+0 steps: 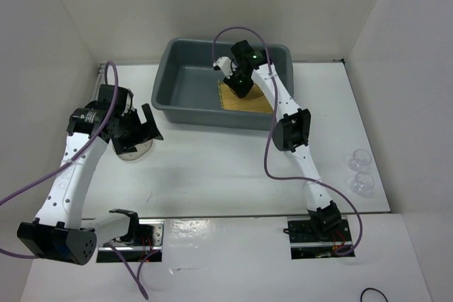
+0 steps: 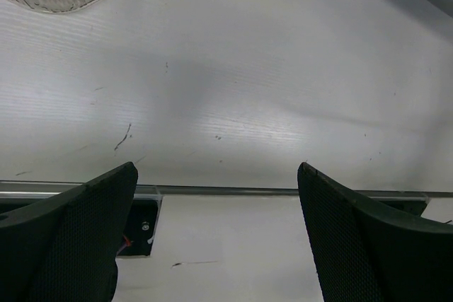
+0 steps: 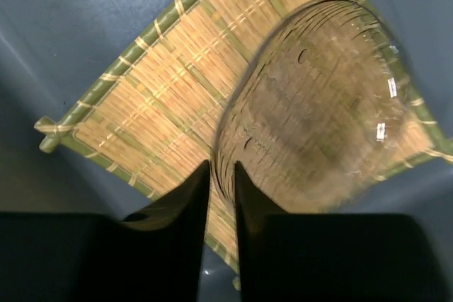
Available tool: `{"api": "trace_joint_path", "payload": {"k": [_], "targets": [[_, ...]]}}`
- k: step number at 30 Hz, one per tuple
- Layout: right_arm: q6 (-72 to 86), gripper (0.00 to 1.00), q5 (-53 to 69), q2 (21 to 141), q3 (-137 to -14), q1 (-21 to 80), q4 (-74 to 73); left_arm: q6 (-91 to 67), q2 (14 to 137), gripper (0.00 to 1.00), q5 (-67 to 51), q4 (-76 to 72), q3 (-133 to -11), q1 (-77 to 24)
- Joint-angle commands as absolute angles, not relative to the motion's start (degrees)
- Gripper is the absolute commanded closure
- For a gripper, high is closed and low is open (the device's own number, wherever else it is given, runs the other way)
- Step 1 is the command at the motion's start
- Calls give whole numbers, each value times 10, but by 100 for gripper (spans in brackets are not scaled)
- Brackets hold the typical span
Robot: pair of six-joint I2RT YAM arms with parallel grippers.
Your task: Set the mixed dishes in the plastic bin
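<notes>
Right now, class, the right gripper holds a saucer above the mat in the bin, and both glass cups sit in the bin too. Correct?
No. The top external view shows both glass cups on the table, outside the bin. The right gripper does hold the saucer above the mat.

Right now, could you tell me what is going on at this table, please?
The right hand pinches a smoky saucer by its rim inside the grey bin, over the bamboo mat that lies on the bin's floor. The left hand hangs open over the table beside a second saucer, left of the bin. Two glass cups stand at the table's right edge, not yet collected.
</notes>
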State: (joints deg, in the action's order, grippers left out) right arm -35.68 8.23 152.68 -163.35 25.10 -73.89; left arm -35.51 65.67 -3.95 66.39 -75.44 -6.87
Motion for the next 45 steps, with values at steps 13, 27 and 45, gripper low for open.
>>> {"api": "trace_joint_path", "payload": {"k": [13,27,45], "targets": [[-306,49,71,1330,-1590,271,-747,-307,712,0,-39,643,-799,25],[-324,30,-153,872,-1177,292,-651,-345,859,0,-223,426,-626,300],[-251,27,-213,780,-1013,292,-734,-323,957,0,-199,378,-585,361]]}}
